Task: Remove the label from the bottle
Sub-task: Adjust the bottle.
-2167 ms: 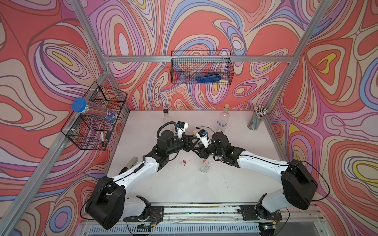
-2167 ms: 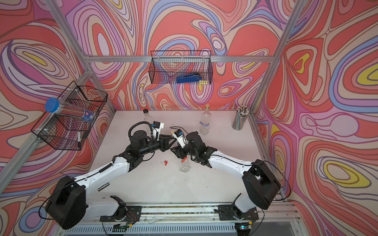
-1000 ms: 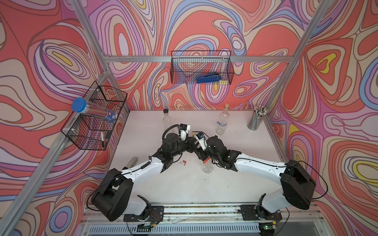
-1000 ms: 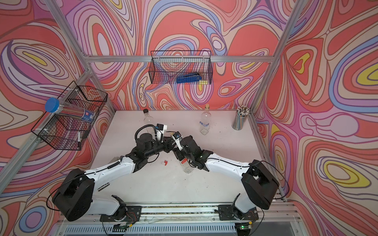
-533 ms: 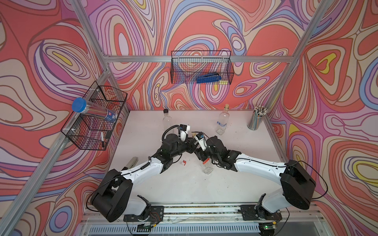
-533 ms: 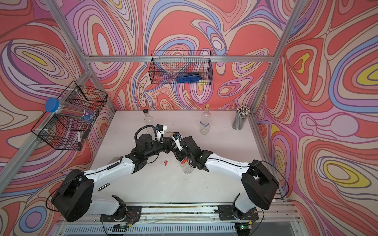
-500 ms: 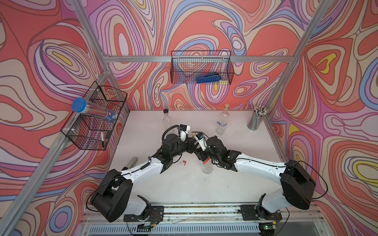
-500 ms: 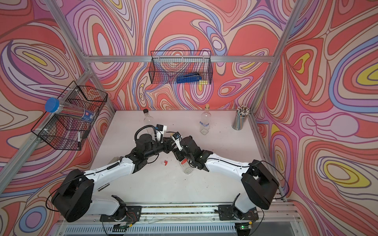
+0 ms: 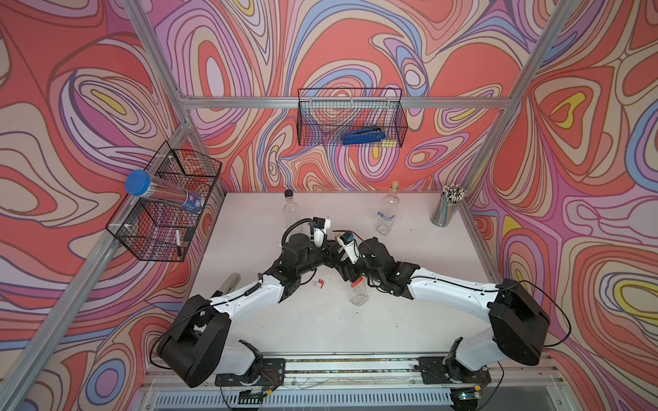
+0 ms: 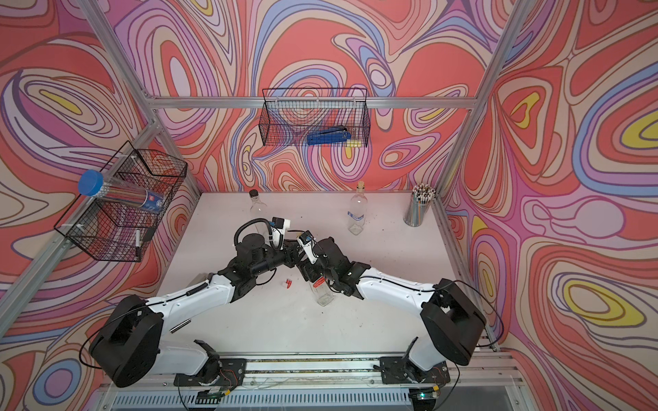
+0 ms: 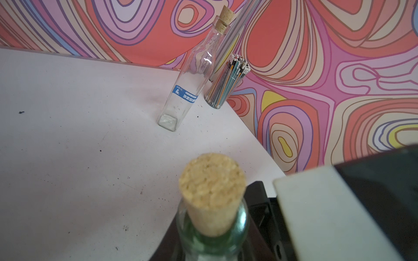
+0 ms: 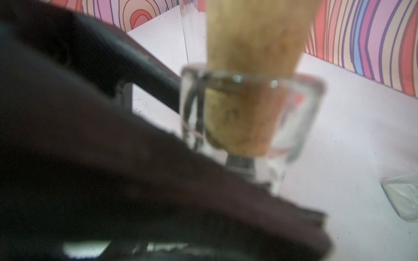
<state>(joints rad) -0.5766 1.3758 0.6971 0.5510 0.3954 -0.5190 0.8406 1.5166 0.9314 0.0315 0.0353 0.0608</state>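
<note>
At the middle of the table (image 9: pixel 249 227) both arms crowd one corked bottle (image 9: pixel 359 297), which is held tilted off the table with a red label (image 9: pixel 357 283) high on its body. We read the step in hand as peeling: one arm steadies the glass while the other works the label loose. To do this well we want the left hold firm and the bottle still, one right fingertip under a free edge of the label, and a slow pull along the glass, not outward, so the paper comes away whole and the bottle does not swing. Our left gripper (image 9: pixel 334 257) is clamped tight, and its wrist view shows the cork (image 11: pixel 211 189) and neck sitting right where its dark fingers meet, so we judge it has the bottle by the neck. Our right gripper (image 9: pixel 351 274) hangs over the shoulder of the bottle, just above the label; a blurred dark finger (image 12: pixel 135 180) fills its wrist view beside the neck, and its jaws stand wide open and pinch nothing. A small red-and-white scrap (image 9: pixel 319 283) lies on the table nearby
</note>
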